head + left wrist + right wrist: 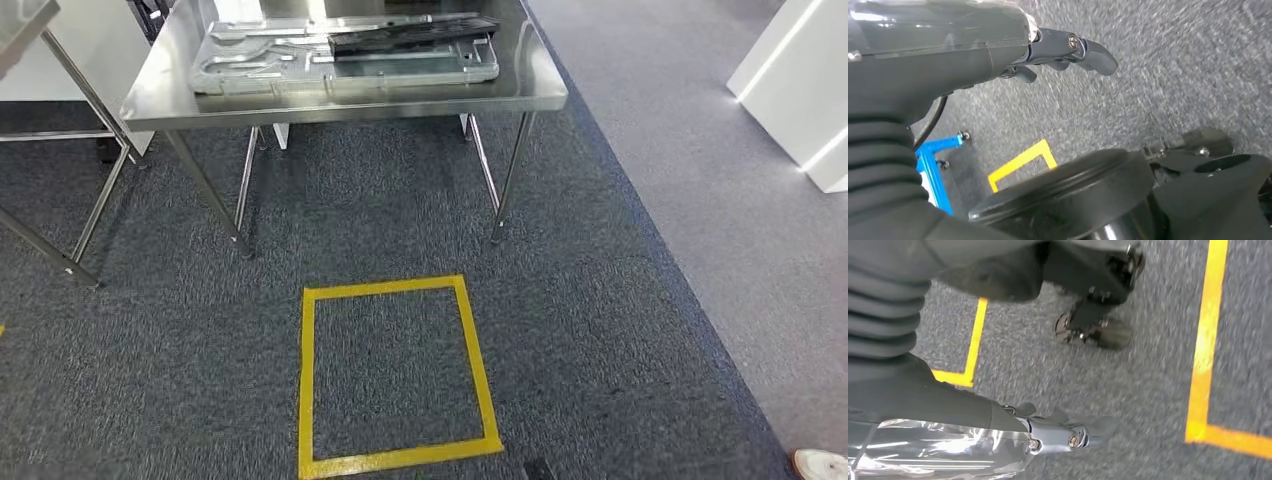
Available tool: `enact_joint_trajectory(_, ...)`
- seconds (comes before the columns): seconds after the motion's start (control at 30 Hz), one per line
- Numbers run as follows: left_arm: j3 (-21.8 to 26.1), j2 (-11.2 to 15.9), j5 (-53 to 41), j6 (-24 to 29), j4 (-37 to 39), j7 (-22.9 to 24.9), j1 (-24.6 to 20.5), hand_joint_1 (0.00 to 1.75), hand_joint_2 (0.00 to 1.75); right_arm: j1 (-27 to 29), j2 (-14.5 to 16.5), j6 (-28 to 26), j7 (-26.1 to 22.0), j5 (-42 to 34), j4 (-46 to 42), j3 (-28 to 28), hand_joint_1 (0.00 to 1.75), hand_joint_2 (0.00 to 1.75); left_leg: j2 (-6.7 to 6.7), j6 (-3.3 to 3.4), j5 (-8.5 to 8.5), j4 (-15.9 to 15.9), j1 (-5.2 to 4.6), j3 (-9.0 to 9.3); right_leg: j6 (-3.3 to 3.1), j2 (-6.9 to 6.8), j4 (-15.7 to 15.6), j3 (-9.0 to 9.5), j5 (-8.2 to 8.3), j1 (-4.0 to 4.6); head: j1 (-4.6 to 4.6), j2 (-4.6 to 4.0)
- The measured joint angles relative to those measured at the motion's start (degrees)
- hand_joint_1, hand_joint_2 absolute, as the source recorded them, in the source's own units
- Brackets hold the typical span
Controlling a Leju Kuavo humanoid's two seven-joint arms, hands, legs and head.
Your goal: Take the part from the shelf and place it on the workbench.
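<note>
Head view: steel workbench (345, 92) on thin legs, with flat clear plastic tray (340, 60) and dark ribbed strip lying on top; yellow tape square (395, 375) on rough grey carpet (600, 300). Left wrist view: left hand (1068, 52) hung over carpet, fingers loosely bent, nothing held. Right wrist view: right hand (1063, 432) likewise, holding nothing.

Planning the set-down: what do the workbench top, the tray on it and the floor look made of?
Workbench: apparently stainless steel, brushed finish, with soft reflections and thin metal legs. Tray: seemingly clear moulded plastic, glossy with shaped hollows. Floor: dark grey carpet, speckled pile texture, marked with a glossy yellow tape square.
</note>
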Motion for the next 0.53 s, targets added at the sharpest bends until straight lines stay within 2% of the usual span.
enact_joint_trajectory(0.07, -1.72, 0.2, 3.06, -0.43, -0.01, 0.05, 0.7, 0.0, 1.75, 0.22, 0.08, 0.5, 0.3, 1.57, -0.49, -1.1, 0.0, 1.75, 0.05, 0.84, -0.06, -0.64, 0.04, -0.23, 0.67, 0.02, 0.46, -0.37, 0.11, -0.09, 0.0, 0.0)
enact_joint_trajectory(0.1, -2.56, 0.33, 4.59, -0.63, -0.04, 0.07, 0.97, 0.0, 1.75, 0.46, 0.08, 0.75, 0.51, 2.34, -0.68, -1.74, 0.0, 1.75, 0.13, 1.29, 0.19, -0.75, 0.1, -0.36, 0.99, 0.07, 1.29, -0.73, -0.55, -0.19, 0.0, 0.0)
enact_joint_trajectory(0.13, -3.4, 0.47, 6.04, -0.83, -0.11, 0.09, 1.14, 0.0, 1.75, 0.79, 0.08, 0.98, 0.78, 3.08, -0.81, -2.39, 0.0, 1.75, 0.21, 1.69, 0.46, -0.88, 0.15, -0.48, 1.27, 0.13, 3.18, -1.53, -1.92, -0.32, 0.0, 0.0)
enact_joint_trajectory(0.17, -4.24, 0.62, 7.47, -1.05, -0.27, 0.09, 1.21, 0.0, 1.75, 1.2, 0.08, 1.2, 1.08, 3.84, -0.9, -3.12, 0.0, 1.75, 0.3, 1.99, 0.67, -0.91, 0.14, -0.66, 1.55, 0.17, 6.41, -2.9, -3.96, -0.46, 0.0, 0.0)
enact_joint_trajectory(0.23, -5.94, 0.95, 10.31, -1.5, -0.79, 0.08, 1.22, 0.0, 1.75, 2.22, 0.08, 1.66, 1.69, 5.33, -0.95, -4.59, 0.0, 1.75, 0.34, 2.24, 0.96, -0.83, 0.0, -1.16, 1.94, 0.2, 14.43, -6.32, -7.9, -0.58, 0.0, 0.0)
enact_joint_trajectory(0.27, -6.78, 1.13, 11.75, -1.74, -1.17, 0.08, 1.21, 0.0, 1.75, 2.81, 0.08, 1.89, 1.98, 6.05, -0.95, -5.36, 0.0, 1.31, 0.36, 2.26, 1.05, -0.77, -0.07, -1.33, 2.02, 0.2, 17.03, -7.33, -8.71, -0.62, 0.0, 0.0)
enact_joint_trajectory(0.3, -7.59, 1.31, 13.08, -1.94, -1.57, 0.08, 1.2, 0.0, 1.75, 3.44, 0.08, 2.14, 2.29, 6.74, -0.94, -6.1, 0.0, 0.87, 0.37, 2.24, 1.09, -0.71, -0.12, -1.42, 1.99, 0.2, 17.34, -7.23, -8.3, -0.63, 0.0, 0.0)
enact_joint_trajectory(0.33, -8.39, 1.46, 14.39, -2.15, -2.06, 0.08, 1.16, 0.0, 1.75, 4.08, 0.07, 2.34, 2.57, 7.43, -0.93, -6.85, 0.0, 0.44, 0.36, 2.22, 1.1, -0.66, -0.16, -1.41, 1.85, 0.2, 15.25, -5.95, -6.83, -0.62, 0.0, 0.0)
enact_joint_trajectory(0.37, -9.21, 1.59, 15.75, -2.36, -2.62, 0.1, 1.13, 0.0, 1.75, 4.71, 0.07, 2.56, 2.87, 8.15, -0.92, -7.65, 0.0, 0.0, 0.35, 2.16, 1.06, -0.63, -0.21, -1.31, 1.56, 0.19, 11.2, -3.71, -4.69, -0.58, 0.0, 0.0)
enact_joint_trajectory(0.43, -10.99, 1.88, 18.65, -2.75, -3.7, 0.13, 1.09, 0.0, 1.75, 5.87, 0.05, 3.01, 3.43, 9.71, -0.9, -9.43, 0.0, 0.0, 0.34, 1.81, 0.96, -0.52, -0.4, -1.27, 0.79, 0.17, 3.22, 0.48, -1.89, -0.28, 0.0, 0.0)
enact_joint_trajectory(0.47, -11.94, 2.08, 20.21, -2.97, -4.19, 0.14, 1.1, 0.0, 1.75, 6.36, 0.04, 3.29, 3.69, 10.51, -0.89, -10.39, 0.0, 0.0, 0.36, 1.53, 0.94, -0.47, -0.47, -1.36, 0.47, 0.16, 0.98, 1.52, -1.42, -0.1, 0.0, 0.0)
enact_joint_trajectory(0.53, -13.34, 2.43, 22.56, -3.31, -4.79, 0.14, 1.14, 0.0, 1.75, 7.01, 0.04, 3.69, 4.08, 11.68, -0.88, -11.77, 0.0, 0.0, 0.4, 1.03, 0.97, -0.43, -0.5, -1.55, 0.13, 0.18, 0.17, 1.63, -1.58, 0.12, 0.0, 0.0)
